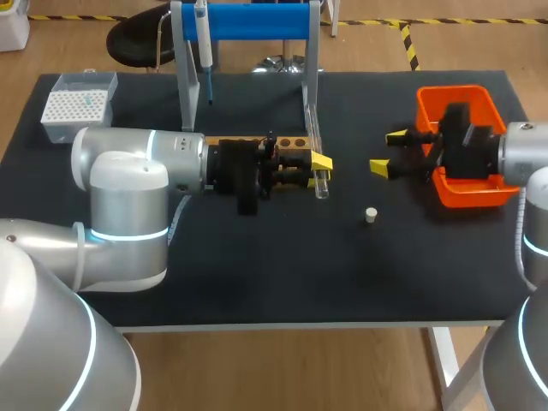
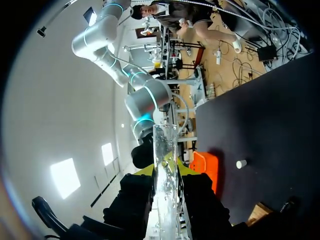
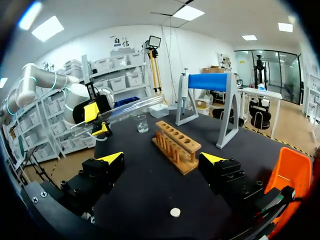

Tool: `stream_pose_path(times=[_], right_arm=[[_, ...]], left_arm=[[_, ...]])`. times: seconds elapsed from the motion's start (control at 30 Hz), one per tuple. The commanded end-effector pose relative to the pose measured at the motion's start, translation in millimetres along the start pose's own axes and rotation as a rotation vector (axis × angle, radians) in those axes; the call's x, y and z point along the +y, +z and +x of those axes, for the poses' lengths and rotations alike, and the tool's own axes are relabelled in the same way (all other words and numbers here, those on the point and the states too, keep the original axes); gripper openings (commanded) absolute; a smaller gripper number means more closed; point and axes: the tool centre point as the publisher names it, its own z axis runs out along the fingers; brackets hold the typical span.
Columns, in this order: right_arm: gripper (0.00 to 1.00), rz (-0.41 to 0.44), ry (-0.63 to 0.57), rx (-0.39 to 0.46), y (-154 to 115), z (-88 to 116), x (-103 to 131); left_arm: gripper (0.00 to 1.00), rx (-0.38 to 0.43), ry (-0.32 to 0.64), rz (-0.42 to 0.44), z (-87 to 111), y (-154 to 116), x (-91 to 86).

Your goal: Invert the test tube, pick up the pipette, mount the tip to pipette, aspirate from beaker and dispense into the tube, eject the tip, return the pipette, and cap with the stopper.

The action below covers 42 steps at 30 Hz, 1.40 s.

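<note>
Tip box (image 1: 77, 104) sits at the far left corner of the tabletop (image 1: 257, 274). Just right of it, the pipette (image 1: 204, 47) hangs on the blue stand (image 1: 257, 21) at the back edge.

My left arm (image 1: 137, 171) reaches in over the middle. Left jaws are closed on the test tube (image 1: 321, 181), one yellow tip on each side of the glass. The tube is held clear of the tabletop, lying nearly level, over the end of the wooden rack (image 1: 293, 142). From my right wrist, a small beaker (image 3: 141, 123) stands beyond the rack, under the lifted tube.

The white stopper (image 1: 371, 215) lies alone on the dark tabletop, right of the tube and nearer the front.

My right arm (image 1: 522, 154) comes in at the right edge. Right jaws are spread wide and hold nothing, hovering just left of the orange bin (image 1: 454, 98), with the stopper lower than the tips.
</note>
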Motion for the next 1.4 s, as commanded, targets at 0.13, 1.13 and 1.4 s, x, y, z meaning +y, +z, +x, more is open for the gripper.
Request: stream_pose_path(times=[0.13,1.13,1.4], right_arm=[[1.0,-0.004,0.002,0.001,0.9,0.8,0.0],[1.0,-0.004,0.002,0.001,0.9,0.8,0.0],[1.0,-0.004,0.002,0.001,0.9,0.8,0.0]], left_arm=[[0.0,0.001,0.001,0.002,-0.1,-0.2,0.6],[0.0,0.01,-0.917,0.18,-75.0,-34.3,32.4],[0.0,-0.03,-1.27,0.151,-89.7,-73.5,70.7]])
